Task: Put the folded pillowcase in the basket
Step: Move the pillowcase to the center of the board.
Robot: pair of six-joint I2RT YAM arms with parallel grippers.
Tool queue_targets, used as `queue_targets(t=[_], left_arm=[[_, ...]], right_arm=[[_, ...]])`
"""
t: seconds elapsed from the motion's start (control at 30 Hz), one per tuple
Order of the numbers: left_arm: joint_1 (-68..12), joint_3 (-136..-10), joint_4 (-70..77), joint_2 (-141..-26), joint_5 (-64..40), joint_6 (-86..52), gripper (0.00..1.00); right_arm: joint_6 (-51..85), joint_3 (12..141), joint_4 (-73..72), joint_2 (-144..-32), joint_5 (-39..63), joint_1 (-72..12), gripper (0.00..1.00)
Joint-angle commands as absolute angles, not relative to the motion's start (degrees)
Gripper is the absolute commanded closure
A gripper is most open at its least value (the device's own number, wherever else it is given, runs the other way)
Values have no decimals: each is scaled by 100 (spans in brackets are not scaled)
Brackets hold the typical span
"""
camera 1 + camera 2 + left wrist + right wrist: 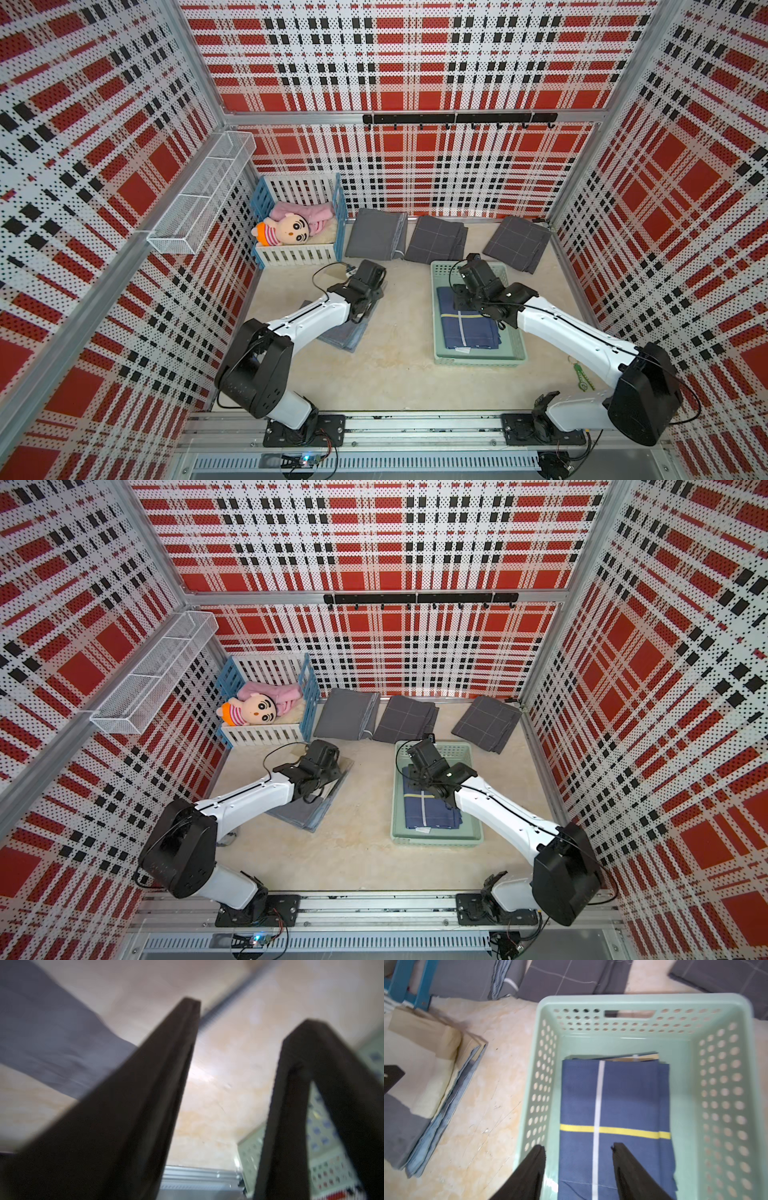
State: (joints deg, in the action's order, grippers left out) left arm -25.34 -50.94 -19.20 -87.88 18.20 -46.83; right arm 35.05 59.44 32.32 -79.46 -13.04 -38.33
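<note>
- Basket [643,1000], mint-green and perforated, sits directly beneath the right gripper [578,1146].
- Navy pillowcase [629,1101] lies flat inside it, under that gripper's parted, empty fingers. Both top views hide its far end.
- Folded stack [446,1105] beside that gripper shows a beige top most clearly in the right wrist view.
- Left gripper [250,1011]: its wrist view alone shows the fingers apart, with bare floor between.

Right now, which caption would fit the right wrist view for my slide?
Open right gripper over the folded navy pillowcase lying in the mint-green basket.
</note>
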Motion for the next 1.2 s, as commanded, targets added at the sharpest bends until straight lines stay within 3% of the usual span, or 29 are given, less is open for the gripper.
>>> queue_targets(t=[0.0,0.3,0.63,0.77,1.0,1.17], left_arm=[[-2258,-4695,-2113,-8678,1520,-4569,56],[-2188,-3851,-1602,-9069,732,-5308,59],[-3919,-3745,-411,-9093,593,-7558,61],[-4111,-4156,-426,-9169,744,-7805,60],[-3825,-4870,-742,-8988,795,-6916,53],[-2828,-4966,-1069,-8753,768,-6079,52]], right_arm=[[3674,6117,2856,-8070,-888,-3935,41],[3577,6413,2851,-8235,-866,-3986,42],[3448,6477,3032,-8267,-1018,-3981,41],[3423,6468,2998,-8287,-955,-3986,40],[3483,6596,3035,-8522,-974,-4373,40],[3616,7066,3011,-9169,-942,-5026,38]])
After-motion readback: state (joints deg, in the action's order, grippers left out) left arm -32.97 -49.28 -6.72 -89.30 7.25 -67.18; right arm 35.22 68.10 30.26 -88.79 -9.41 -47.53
